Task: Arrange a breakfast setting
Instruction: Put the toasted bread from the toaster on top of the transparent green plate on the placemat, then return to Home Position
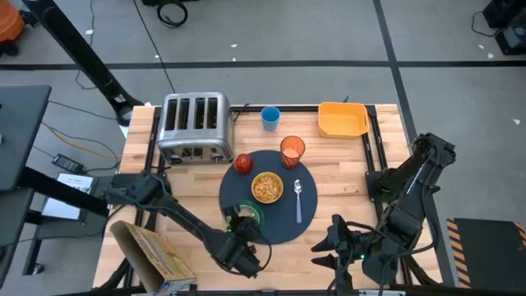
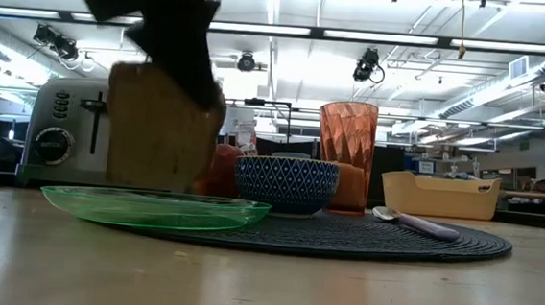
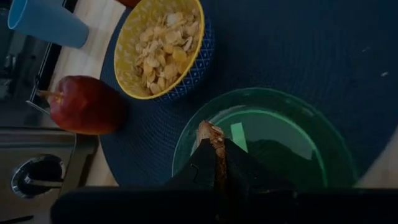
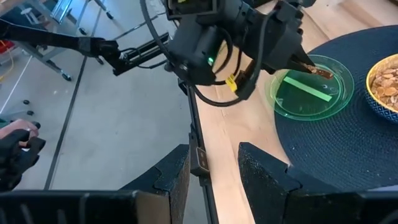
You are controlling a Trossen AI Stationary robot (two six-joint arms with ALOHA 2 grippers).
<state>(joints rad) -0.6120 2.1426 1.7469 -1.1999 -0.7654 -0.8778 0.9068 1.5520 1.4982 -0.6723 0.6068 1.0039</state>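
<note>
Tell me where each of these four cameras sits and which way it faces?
High: overhead, straight down; both arms, mat.
Low: table height, level; toast, plate, bowl.
Left wrist: on the left gripper, looking down at the toast it holds over the plate.
Right wrist: on the right gripper, facing the left arm.
All share the plate.

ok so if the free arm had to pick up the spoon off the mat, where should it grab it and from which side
Probably the handle. The silver spoon lies flat on the dark-navy mat, right of the cereal bowl, its bowl end toward the orange tumbler. Come straight down with the right gripper, jaws closing across the thin handle's middle; a sideways approach would meet the mat, since it lies low.
</note>
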